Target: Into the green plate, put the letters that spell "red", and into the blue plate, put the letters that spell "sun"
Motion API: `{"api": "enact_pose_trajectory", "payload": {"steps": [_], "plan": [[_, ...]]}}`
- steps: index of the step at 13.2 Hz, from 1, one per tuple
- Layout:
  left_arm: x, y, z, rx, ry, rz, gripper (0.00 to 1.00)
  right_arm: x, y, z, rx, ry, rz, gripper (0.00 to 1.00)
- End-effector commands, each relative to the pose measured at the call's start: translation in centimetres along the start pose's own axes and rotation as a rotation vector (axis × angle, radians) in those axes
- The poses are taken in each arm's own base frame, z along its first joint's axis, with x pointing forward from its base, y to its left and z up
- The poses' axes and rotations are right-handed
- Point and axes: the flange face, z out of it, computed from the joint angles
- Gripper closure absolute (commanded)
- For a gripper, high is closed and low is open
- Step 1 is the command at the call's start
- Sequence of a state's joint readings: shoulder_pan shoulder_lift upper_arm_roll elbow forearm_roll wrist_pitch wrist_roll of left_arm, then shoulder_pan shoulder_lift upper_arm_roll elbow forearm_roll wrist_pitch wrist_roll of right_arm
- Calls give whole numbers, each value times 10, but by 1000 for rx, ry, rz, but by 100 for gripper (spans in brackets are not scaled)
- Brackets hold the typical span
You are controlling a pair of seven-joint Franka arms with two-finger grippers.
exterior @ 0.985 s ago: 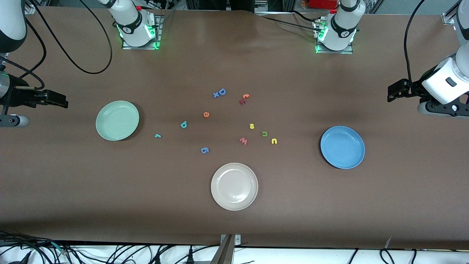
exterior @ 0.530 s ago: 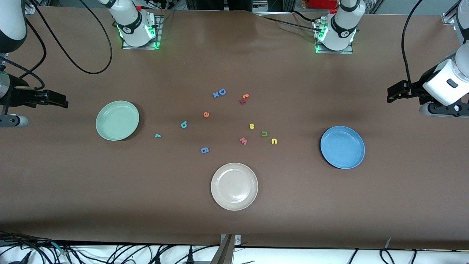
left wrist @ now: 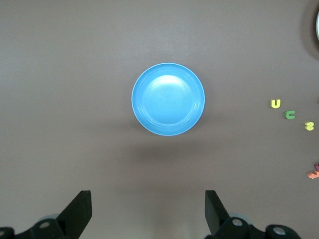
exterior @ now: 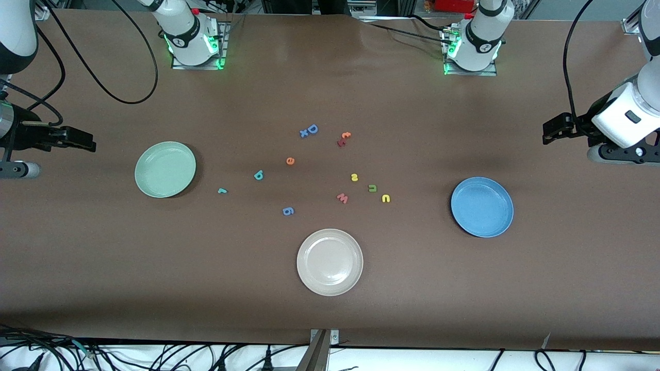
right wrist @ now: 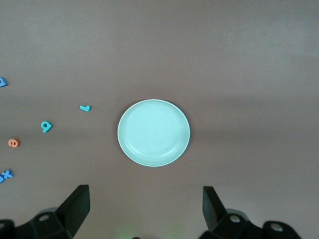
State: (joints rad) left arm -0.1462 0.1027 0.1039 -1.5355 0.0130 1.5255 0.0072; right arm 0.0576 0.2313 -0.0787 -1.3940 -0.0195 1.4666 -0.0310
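Both arms are waiting high at the ends of the brown bench (exterior: pixel 330 309), nothing held.

Left gripper (left wrist: pixel 148 211): hanging over bare bench at the left arm's end, fingers (left wrist: pixel 79 211) standing wide apart, the blue plate (left wrist: pixel 168 98) lying in its wrist view.

Right gripper (right wrist: pixel 144 209): hanging over bare bench at the right arm's end, fingers (right wrist: pixel 76 206) likewise wide apart, the green plate (right wrist: pixel 153 132) showing in its wrist view.

Both plates are sitting empty.

Letters are lying loose mid-bench between the plates:
- orange "e" (exterior: pixel 290 161), teal "d" (exterior: pixel 258 175) and small teal "r" (exterior: pixel 222 190), toward the green plate, the "r" closest to it.
- yellow "s" (exterior: pixel 354 177), olive-green u/n shape (exterior: pixel 372 188) and yellow u/n shape (exterior: pixel 385 198), toward the blue plate.

The beige-white plate (exterior: pixel 330 262) is sitting nearest the front camera.
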Motion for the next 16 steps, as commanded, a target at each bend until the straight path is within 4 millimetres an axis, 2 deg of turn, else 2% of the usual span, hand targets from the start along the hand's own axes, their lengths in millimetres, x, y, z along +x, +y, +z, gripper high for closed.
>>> {"api": "enact_pose_trajectory", "payload": {"steps": [1,9,16], "plan": [[0,1,-5,-18,-2,1,0,-1,0,0,-3,2,10,0],[6,5,5,-16,-20,36,0,-1,1,0,-3,1,13,0],[6,10,5,-15,-20,42,0,-1,1,1,-3,1,13,0]]}}
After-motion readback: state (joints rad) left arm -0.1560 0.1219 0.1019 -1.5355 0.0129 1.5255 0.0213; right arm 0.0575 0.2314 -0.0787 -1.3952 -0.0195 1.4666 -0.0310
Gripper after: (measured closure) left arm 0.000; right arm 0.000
